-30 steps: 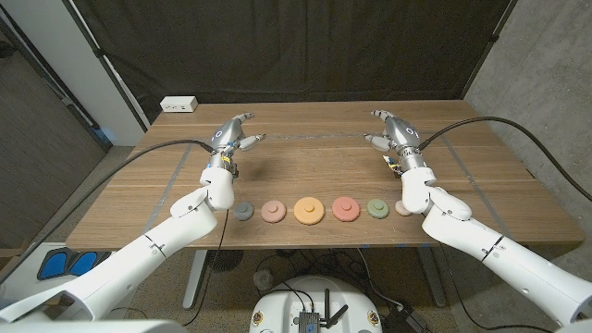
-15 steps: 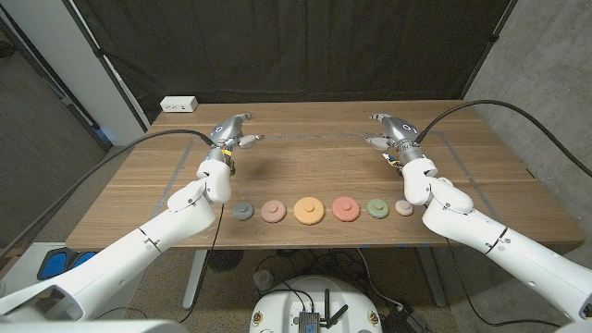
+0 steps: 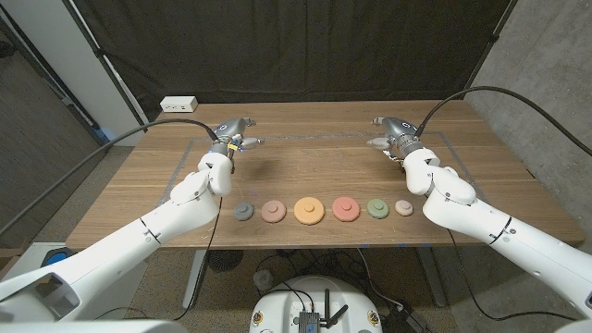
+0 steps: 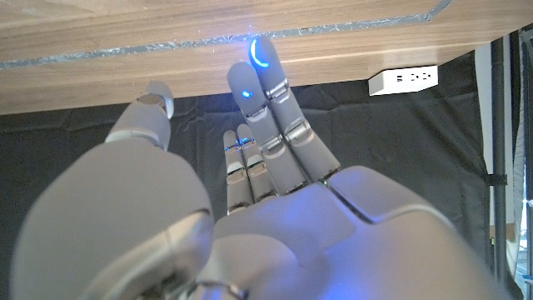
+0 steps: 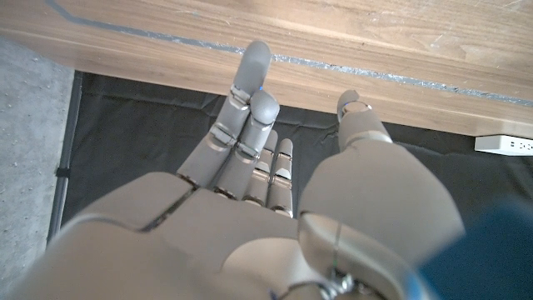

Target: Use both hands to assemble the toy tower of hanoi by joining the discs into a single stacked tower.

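Near edge of tabletop (image 3: 305,176): six discs (image 3: 308,212) in a crosswise row, nearer than both sets of fingers.
Left hand (image 3: 230,135): fingers released, empty; grey disc (image 3: 242,211) nearest.
Right hand (image 3: 393,131): fingers released, empty; pale pink disc (image 3: 403,207) nearest.

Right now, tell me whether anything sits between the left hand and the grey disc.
Nothing visible does. The left hand hovers open beyond the row, and only bare table lies between it and the grey disc.

The right robot hand (image 5: 250,208) holds nothing, its fingers (image 5: 246,92) reaching toward the wooden table (image 5: 375,33) and a black curtain (image 5: 141,125).
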Robot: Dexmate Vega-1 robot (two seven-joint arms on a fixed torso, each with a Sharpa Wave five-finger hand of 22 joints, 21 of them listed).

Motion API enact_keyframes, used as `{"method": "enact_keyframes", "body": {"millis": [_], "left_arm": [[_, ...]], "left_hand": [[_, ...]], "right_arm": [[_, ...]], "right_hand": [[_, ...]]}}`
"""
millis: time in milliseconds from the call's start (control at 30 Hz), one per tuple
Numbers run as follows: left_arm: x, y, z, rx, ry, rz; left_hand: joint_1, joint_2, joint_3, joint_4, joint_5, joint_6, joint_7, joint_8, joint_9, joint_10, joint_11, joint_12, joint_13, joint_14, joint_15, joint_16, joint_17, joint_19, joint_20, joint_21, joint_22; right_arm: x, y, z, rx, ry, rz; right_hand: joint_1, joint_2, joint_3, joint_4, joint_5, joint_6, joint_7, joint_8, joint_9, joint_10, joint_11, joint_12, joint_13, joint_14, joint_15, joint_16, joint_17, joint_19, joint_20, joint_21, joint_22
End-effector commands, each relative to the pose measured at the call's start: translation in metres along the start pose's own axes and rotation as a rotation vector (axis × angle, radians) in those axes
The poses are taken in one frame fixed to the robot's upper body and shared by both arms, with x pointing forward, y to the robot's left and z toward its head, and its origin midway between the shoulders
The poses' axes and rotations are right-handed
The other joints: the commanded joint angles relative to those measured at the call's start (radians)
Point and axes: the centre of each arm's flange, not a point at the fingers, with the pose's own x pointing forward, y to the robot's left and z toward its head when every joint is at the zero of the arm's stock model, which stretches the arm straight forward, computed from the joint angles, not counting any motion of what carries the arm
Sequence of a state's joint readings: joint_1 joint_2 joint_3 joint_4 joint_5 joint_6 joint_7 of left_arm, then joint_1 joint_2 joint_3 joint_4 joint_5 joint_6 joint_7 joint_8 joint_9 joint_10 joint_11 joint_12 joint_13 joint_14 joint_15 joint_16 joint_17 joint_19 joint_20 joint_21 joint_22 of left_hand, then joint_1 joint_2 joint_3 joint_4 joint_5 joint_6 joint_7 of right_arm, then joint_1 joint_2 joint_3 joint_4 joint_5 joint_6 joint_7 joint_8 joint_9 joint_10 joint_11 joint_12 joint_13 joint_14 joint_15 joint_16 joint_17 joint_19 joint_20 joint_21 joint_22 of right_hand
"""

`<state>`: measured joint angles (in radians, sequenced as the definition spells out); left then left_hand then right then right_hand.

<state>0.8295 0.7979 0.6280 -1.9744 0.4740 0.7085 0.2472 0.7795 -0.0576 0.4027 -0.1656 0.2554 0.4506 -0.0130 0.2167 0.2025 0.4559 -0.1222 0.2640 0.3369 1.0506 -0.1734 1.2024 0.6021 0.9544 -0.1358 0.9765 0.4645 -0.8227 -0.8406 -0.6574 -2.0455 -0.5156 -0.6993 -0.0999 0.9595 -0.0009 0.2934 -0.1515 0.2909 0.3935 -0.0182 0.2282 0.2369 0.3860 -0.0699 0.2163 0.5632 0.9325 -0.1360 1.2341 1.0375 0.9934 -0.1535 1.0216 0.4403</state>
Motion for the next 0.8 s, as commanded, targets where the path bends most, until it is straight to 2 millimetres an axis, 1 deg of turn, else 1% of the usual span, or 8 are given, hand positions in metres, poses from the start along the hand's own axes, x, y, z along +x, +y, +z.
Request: {"method": "enact_keyframes", "body": {"millis": [33,333,400,433,500,600,733,800], "left_arm": [[0.0045,0.0031,0.0074,0.069,0.02,-0.08],[0.003,0.0033,0.0054,0.069,0.018,-0.071],[0.0017,0.0029,0.0041,0.05,0.008,-0.058],[0.0013,0.0028,0.0035,0.046,0.007,-0.056],[0.0008,0.0026,0.0024,0.049,0.011,-0.055],[0.0006,0.0017,0.0005,0.055,0.013,-0.059],[0.0001,0.0012,-0.0017,0.052,0.012,-0.051],[-0.0005,0.0012,-0.0022,0.052,0.013,-0.051]], "left_hand": [[0.011,-0.002,-0.01,-0.001,0.005,0.005,0.002,-0.001,0.005,0.005,0.002,0.0,0.004,0.01,-0.045,0.006,-0.003,0.003,-0.069,0.006,0.003],[0.017,0.001,-0.014,-0.001,0.007,0.001,0.003,-0.004,0.006,0.003,0.009,-0.003,0.008,0.005,-0.045,0.007,-0.013,-0.005,-0.066,0.01,-0.002],[0.019,0.003,-0.014,-0.001,0.008,0.007,0.002,-0.002,0.006,0.011,0.009,-0.001,0.009,0.004,-0.045,0.007,-0.016,-0.006,-0.066,0.011,-0.003],[0.02,0.004,-0.015,0.0,0.009,0.01,0.001,-0.001,0.006,0.017,0.003,0.001,0.01,0.006,-0.045,0.01,-0.016,-0.003,-0.066,0.013,-0.004],[0.022,0.005,-0.016,0.0,0.009,0.014,0.001,0.0,0.006,0.021,0.004,0.002,0.012,0.009,-0.045,0.014,-0.016,-0.001,-0.068,0.016,-0.005],[0.024,0.007,-0.017,0.0,0.01,0.021,0.0,0.002,0.006,0.025,0.003,0.003,0.013,0.012,-0.045,0.018,-0.016,0.0,-0.068,0.019,-0.007],[0.027,0.01,-0.02,0.001,0.011,0.028,-0.003,0.002,0.006,0.033,0.002,0.004,0.016,0.017,-0.045,0.024,-0.02,-0.001,-0.069,0.024,-0.01],[0.027,0.01,-0.021,0.001,0.012,0.032,-0.004,0.003,0.006,0.035,0.003,0.004,0.017,0.017,-0.045,0.025,-0.022,0.002,-0.069,0.026,-0.011]], "right_arm": [[0.0041,-0.0018,0.0006,-0.017,0.058,0.128],[0.0056,0.0004,0.0031,-0.02,0.067,0.144],[0.0061,0.0007,0.0034,-0.021,0.058,0.143],[0.0065,0.0012,0.0033,-0.016,0.049,0.14],[0.0072,0.0024,0.0031,-0.008,0.035,0.128],[0.0086,0.0026,0.0053,-0.018,0.033,0.14],[0.0084,0.003,0.0083,-0.026,0.041,0.158],[0.006,0.003,0.0088,-0.024,0.04,0.16]], "right_hand": [[-0.01,0.009,-0.002,0.002,0.009,0.014,0.002,0.006,0.005,0.017,-0.002,0.007,0.005,0.009,-0.085,0.009,0.009,-0.003,-0.058,0.012,-0.003],[-0.015,0.01,-0.003,0.0,0.017,0.013,0.005,0.006,0.007,0.021,0.0,0.006,0.013,0.002,-0.085,0.0,0.01,-0.008,-0.058,0.026,-0.01],[-0.015,0.01,-0.004,-0.001,0.019,0.015,0.0,0.006,0.007,0.021,-0.002,0.006,0.015,0.01,-0.085,0.007,0.018,-0.009,-0.059,0.028,-0.011],[-0.015,0.01,-0.004,-0.001,0.019,0.015,0.0,0.006,0.007,0.021,-0.001,0.005,0.015,0.01,-0.085,0.007,0.018,-0.009,-0.059,0.028,-0.011],[-0.015,0.011,-0.004,-0.001,0.021,0.019,-0.002,0.008,0.008,0.023,-0.004,0.006,0.017,0.0,-0.085,-0.004,0.008,-0.009,-0.059,0.032,-0.013],[-0.013,0.015,-0.004,-0.003,0.026,0.048,-0.013,0.021,0.013,0.047,-0.012,0.013,0.023,0.031,-0.085,0.02,0.031,0.0,-0.059,0.05,-0.014],[-0.014,0.013,-0.004,-0.004,0.029,0.04,-0.009,0.018,0.016,0.043,-0.011,0.01,0.026,0.039,-0.084,0.029,0.049,0.001,-0.059,0.056,-0.014],[-0.017,0.011,-0.004,-0.004,0.031,0.026,-0.01,0.013,0.018,0.033,-0.006,0.004,0.028,0.028,-0.084,0.019,0.049,-0.006,-0.059,0.057,-0.019]]}}
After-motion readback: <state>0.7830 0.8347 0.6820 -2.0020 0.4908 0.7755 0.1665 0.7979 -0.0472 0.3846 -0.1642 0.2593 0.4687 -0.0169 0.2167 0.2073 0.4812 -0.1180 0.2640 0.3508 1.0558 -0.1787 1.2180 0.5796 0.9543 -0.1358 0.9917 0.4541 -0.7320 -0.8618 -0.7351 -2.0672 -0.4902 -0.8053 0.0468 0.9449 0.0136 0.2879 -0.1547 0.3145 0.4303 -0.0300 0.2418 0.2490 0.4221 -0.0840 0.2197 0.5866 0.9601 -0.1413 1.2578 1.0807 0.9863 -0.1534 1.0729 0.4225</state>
